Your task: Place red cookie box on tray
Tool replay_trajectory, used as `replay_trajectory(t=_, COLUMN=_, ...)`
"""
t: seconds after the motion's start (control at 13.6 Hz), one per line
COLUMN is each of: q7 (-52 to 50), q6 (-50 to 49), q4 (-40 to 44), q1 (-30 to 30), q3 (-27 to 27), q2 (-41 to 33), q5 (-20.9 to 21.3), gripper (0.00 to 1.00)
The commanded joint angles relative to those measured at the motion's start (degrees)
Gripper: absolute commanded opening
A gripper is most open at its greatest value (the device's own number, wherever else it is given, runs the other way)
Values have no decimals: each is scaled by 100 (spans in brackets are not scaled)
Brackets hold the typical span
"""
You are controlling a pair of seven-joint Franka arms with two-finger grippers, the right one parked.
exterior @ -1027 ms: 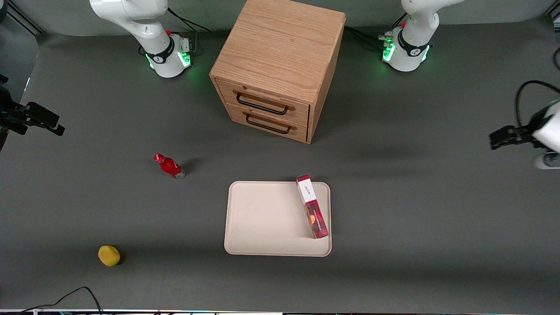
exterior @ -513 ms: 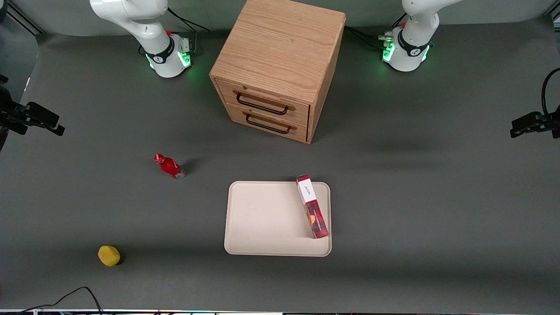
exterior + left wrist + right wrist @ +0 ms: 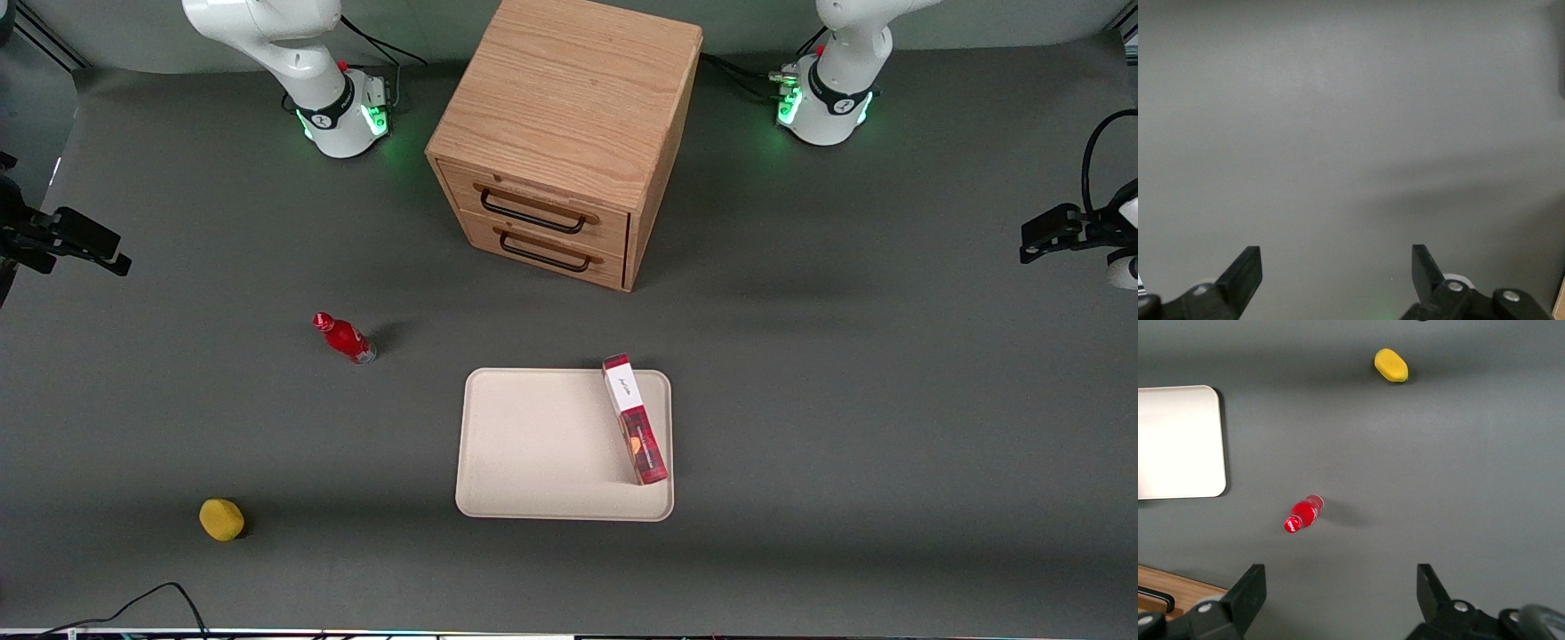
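From the front we see the red cookie box (image 3: 634, 419) lying flat on the tray (image 3: 542, 444), along the tray's edge toward the working arm, long axis running toward the cabinet (image 3: 562, 142). Our gripper (image 3: 1034, 240) hangs well away from the tray. At the wrist, our fingers (image 3: 1245, 273) are spread, empty, over bare desk (image 3: 1351, 133).

A dark grey matte desk (image 3: 889, 427) fills the scene under soft, even light with faint shadows. A light oak cabinet (image 3: 569, 116) with two drawers and dark handles stands on it, its front angled toward the front camera.
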Motion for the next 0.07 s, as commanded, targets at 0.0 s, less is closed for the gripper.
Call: replay_trajectory(t=0.0, q7=141, q6=-127, q4=-22, q1=-40, q3=90, q2=-114, q5=-226, gripper=100)
